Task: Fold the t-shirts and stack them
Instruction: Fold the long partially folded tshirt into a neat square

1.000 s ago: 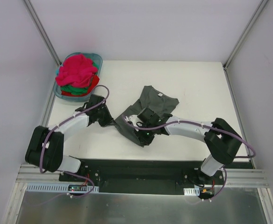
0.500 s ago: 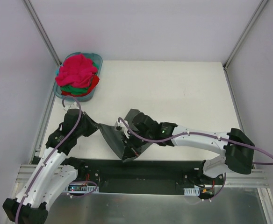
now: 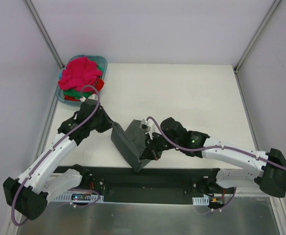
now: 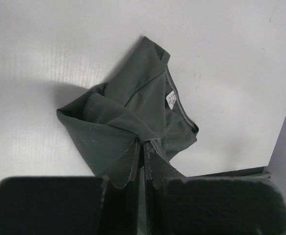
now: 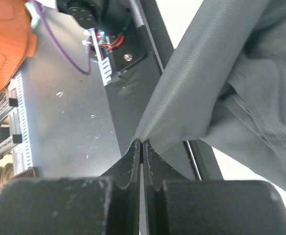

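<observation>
The dark charcoal grey t-shirt (image 3: 129, 144) hangs bunched between my two grippers near the table's front edge. My left gripper (image 3: 111, 128) is shut on one edge of it; the left wrist view shows the fingertips pinching a fold (image 4: 144, 147), with the shirt (image 4: 113, 122) and its small neck label (image 4: 172, 99) hanging down to the table. My right gripper (image 3: 152, 147) is shut on another edge; the right wrist view shows the cloth (image 5: 216, 63) pinched in its closed gripper (image 5: 142, 146). A bright pink-red shirt (image 3: 80, 73), a green one (image 3: 77, 92) and a red one (image 3: 99, 84) are piled in the basket.
The teal plastic basket (image 3: 102, 60) stands at the table's far left corner. The black base rail (image 3: 177, 177) runs along the near edge, and the shirt's lower end hangs over it. Metal frame posts (image 3: 45, 34) rise at both back corners.
The grey shirt lay spread at mid-table; both grippers have lifted it into a bunch. The right elbow has moved further right, and the left arm has moved.
</observation>
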Motion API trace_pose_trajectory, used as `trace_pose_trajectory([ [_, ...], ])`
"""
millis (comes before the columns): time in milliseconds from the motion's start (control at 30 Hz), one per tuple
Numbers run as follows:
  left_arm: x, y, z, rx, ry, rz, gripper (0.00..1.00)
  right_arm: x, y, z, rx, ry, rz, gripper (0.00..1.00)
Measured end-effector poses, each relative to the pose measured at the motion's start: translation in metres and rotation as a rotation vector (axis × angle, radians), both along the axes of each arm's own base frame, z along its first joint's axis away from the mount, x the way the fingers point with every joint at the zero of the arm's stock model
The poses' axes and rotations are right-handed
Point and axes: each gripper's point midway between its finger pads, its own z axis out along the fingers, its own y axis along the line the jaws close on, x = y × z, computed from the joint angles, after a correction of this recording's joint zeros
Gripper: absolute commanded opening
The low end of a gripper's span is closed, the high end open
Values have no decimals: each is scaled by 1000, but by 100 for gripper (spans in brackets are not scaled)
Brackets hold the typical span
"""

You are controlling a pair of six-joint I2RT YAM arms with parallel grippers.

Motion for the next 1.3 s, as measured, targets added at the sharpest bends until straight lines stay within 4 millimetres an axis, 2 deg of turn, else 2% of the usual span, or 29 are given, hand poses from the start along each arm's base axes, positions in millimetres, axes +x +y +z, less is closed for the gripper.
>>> trace_pose_trajectory([
  [200, 28, -34, 5, 47, 1, -54, 0, 25, -36, -4, -16, -25, -163, 1],
  [300, 43, -44, -4, 75, 30, -58, 0, 42, -51, -10, -21, -44, -250, 1],
  [500, 73, -69, -27, 123, 93, -84, 0, 79, -85, -39, -105, -32, -435, 1],
  [700, 99, -98, -47, 153, 125, -133, 0, 96, -103, -55, -159, -35, -534, 3],
  [933, 113, -109, -77, 187, 185, -150, 0, 117, -118, -76, -238, -12, -629, 4],
  [1000, 119, -113, -82, 192, 190, -160, 0, 121, -122, -84, -268, -2, -654, 11],
  [1033, 121, -116, -84, 192, 193, -165, 8, 124, -124, -88, -282, 3, -667, 17],
  [1067, 125, -119, -86, 192, 195, -171, 24, 126, -126, -91, -295, 4, -683, 32],
  [1100, 128, -120, -88, 197, 192, -176, 29, 128, -129, -93, -308, 5, -699, 49],
  [1167, 134, -122, -93, 208, 191, -184, 48, 130, -138, -99, -351, -4, -734, 69],
  [1233, 138, -122, -95, 213, 188, -187, 68, 133, -147, -103, -392, -12, -777, 78],
  [1267, 139, -122, -95, 214, 186, -190, 93, 133, -153, -105, -418, -21, -791, 80],
  [1300, 139, -121, -95, 216, 184, -196, 99, 134, -157, -106, -440, -28, -803, 84],
])
